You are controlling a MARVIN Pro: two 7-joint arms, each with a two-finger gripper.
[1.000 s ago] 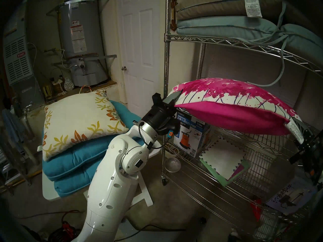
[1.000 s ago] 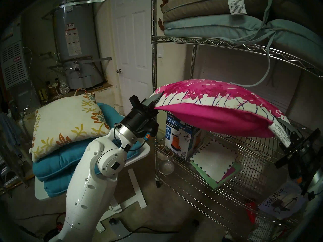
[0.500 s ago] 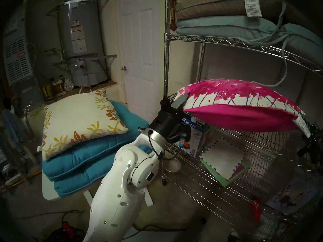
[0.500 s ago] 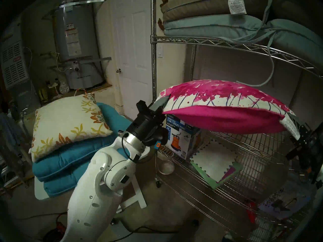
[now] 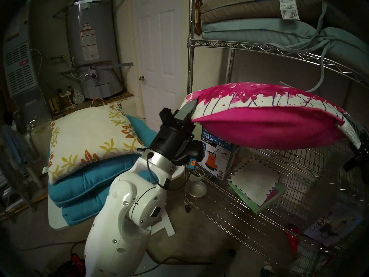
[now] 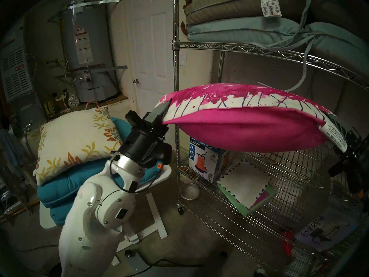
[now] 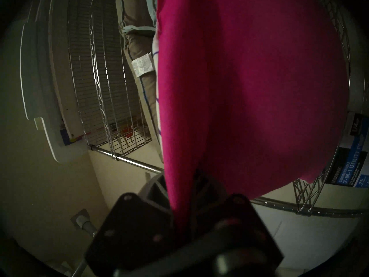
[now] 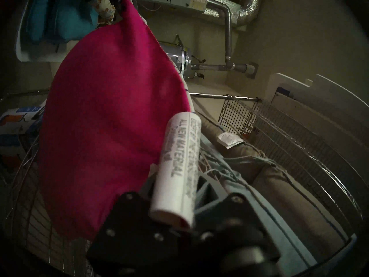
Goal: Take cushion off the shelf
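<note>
A cushion (image 5: 269, 128) with a pink-splashed white top and a solid pink underside hangs level in the air, held at both ends. My left gripper (image 5: 191, 110) is shut on its left corner, just left of the front post of the shelf (image 5: 190, 70). My right gripper (image 5: 352, 128) is shut on the right corner, beside the white label. The cushion (image 6: 249, 130) floats above the wire middle tier without resting on it. In the left wrist view the pink fabric (image 7: 249, 90) fills much of the frame. The right wrist view shows the cushion (image 8: 109, 120) and its rolled label.
Tan and light-blue seat cushions (image 5: 259, 26) lie on the tier above, their ties dangling behind the held cushion. A utility pump box (image 5: 217, 154) and paper sheets sit on a lower tier. To the left, a floral pillow (image 5: 89, 138) tops teal cushions on a white table (image 5: 58, 224).
The left gripper and the cushion's left end first shifted right, then came back left and higher; the right gripper mainly rose. The cushion's left corner now sticks out past the shelf's front post.
</note>
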